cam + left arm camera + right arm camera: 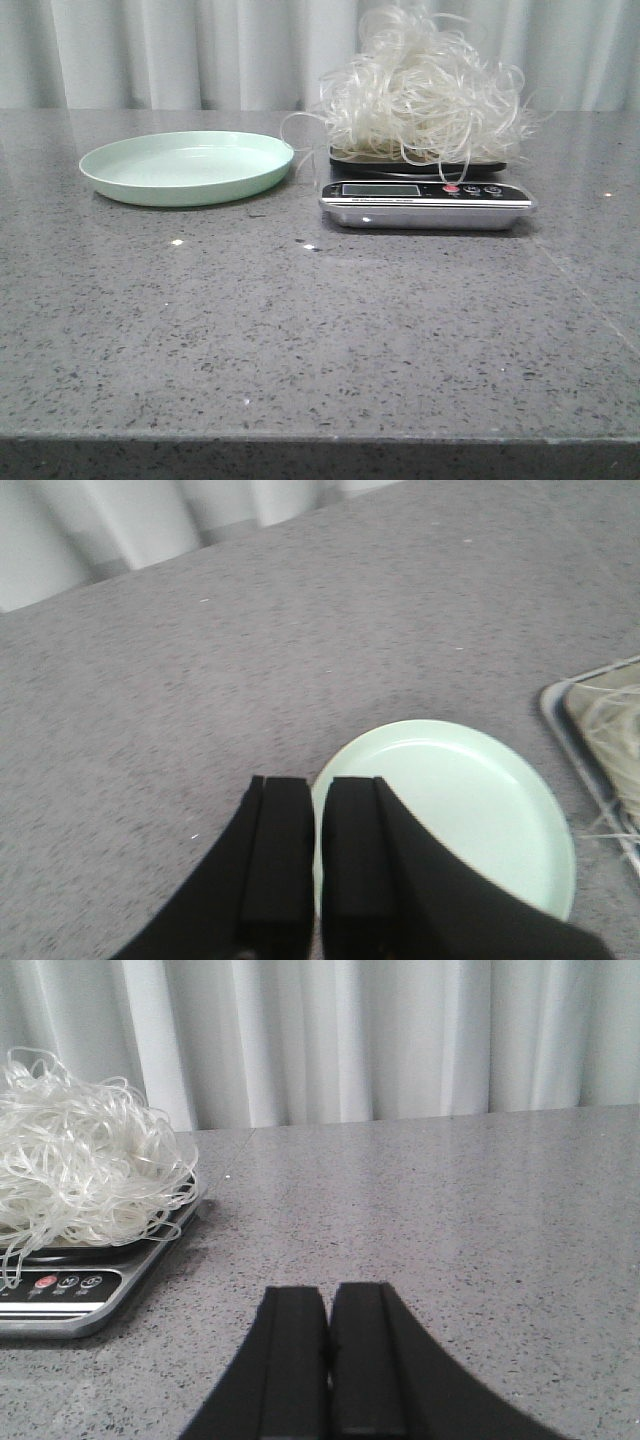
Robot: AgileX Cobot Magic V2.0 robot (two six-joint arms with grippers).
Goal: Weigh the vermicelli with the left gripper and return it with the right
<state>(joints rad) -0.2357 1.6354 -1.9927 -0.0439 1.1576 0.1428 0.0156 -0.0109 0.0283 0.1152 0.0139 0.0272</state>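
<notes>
At the bottom of your left wrist view, the left gripper (318, 865) has its jaws closed with only a thin slit between the black pads, and nothing is held in them. Its tips sit over the left edge of the pale green plate (470, 810), which lies empty on the grey speckled table (200, 700). At the right edge of that frame you see a corner of the scale (585, 695) with a few loose strands on it.

At the bottom of your right wrist view, the right gripper (328, 1345) is also closed and empty, its pads all but touching. It is low over bare table, with the scale to the left of the frame and well apart from the tips.

In the front view neither arm shows. The vermicelli (425, 95) sits heaped on the scale's pan in the upper right of centre, a fluffy white tangle spilling past the pan's edges, a few strands hanging over the display panel. The plate is just left of the scale, a loose strand arcing toward it. White curtains (170, 50) hang behind the table.
</notes>
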